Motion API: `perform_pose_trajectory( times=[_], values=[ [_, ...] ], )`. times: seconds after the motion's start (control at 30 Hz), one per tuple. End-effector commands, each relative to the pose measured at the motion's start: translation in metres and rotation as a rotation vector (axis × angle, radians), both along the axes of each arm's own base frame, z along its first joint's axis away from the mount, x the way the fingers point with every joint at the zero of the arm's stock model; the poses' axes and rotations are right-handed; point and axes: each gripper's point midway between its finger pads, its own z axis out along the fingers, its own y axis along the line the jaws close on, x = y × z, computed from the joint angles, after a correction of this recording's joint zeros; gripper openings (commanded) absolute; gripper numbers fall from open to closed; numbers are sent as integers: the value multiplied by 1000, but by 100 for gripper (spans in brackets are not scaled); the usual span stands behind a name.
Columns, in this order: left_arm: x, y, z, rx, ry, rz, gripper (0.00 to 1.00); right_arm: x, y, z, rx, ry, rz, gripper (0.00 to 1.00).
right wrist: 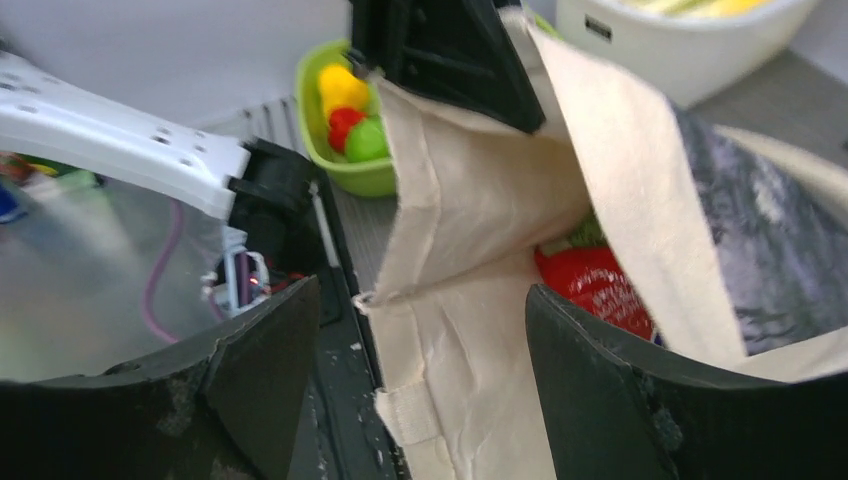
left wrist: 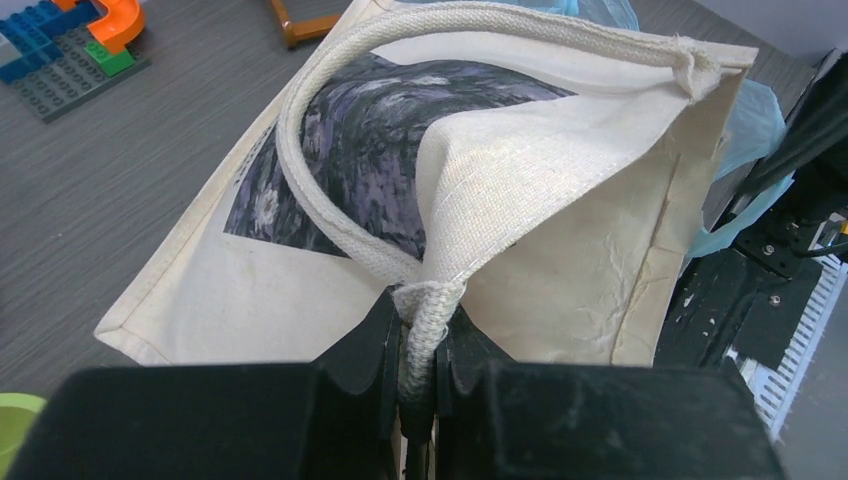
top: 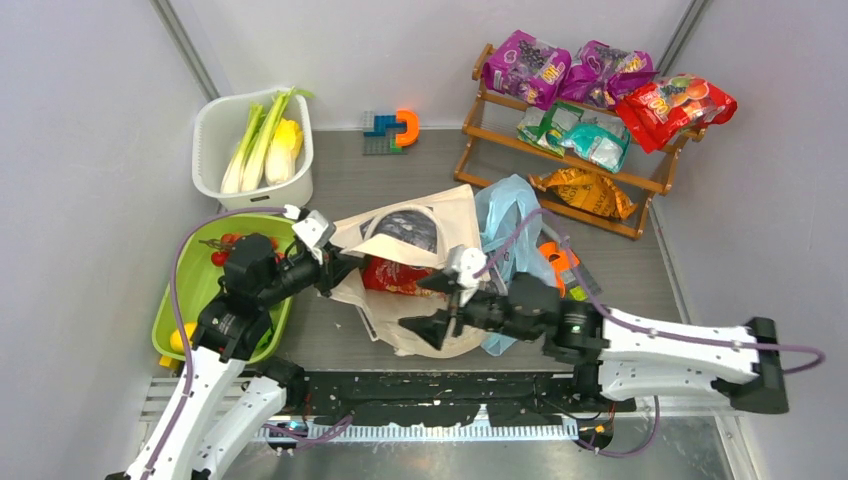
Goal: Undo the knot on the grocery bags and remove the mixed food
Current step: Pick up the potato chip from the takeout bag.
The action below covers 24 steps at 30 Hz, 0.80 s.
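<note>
The cream canvas tote [top: 440, 215] lies open at the table's middle, with the light-blue plastic bag [top: 510, 210] crumpled to the right of it; no knot shows. My left gripper [top: 340, 268] is shut on the tote's woven handle [left wrist: 428, 325] and holds the mouth up. A red snack packet [top: 395, 277] lies inside the tote [right wrist: 470, 210], and shows as well in the right wrist view [right wrist: 595, 285]. My right gripper [top: 428, 307] hangs open over the tote's near wall, which runs between its fingers [right wrist: 580, 370] untouched. Stalks and a yellow vegetable lie in the white tub [top: 210, 130].
A green bowl [top: 180, 290] with small fruits [right wrist: 345, 110] sits at the left. At the back right a wooden rack [top: 480, 140] carries purple, teal, red [top: 670, 105] and orange [top: 585, 190] packets. Toy blocks [top: 390, 128] lie by the back wall. An orange object [top: 560, 265] lies beside the blue bag.
</note>
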Motion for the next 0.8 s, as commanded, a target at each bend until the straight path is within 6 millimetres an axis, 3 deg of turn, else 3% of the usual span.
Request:
perform_pose_trajectory(
  times=[0.0,0.1,0.27,0.37,0.47,0.6,0.77],
  values=[
    [-18,-6,28,-53,-31,-61,0,40,21,-37,-10,71,-261,80],
    [-21,-4,21,-32,-11,-63,0,60,14,-69,-30,113,-434,79],
    [-25,-9,14,-33,13,-103,0,79,17,-108,-111,77,-611,79],
    [-28,-13,9,-33,35,-136,0,94,16,-125,-128,56,-733,85],
    [-30,-14,5,-19,39,-159,0,104,34,-144,-140,28,-772,100],
    [-32,-15,7,-13,32,-175,0,107,71,-165,-183,22,-692,96],
    [-34,-19,7,-19,47,-207,0,133,79,-194,-257,42,-714,96]
  ],
)
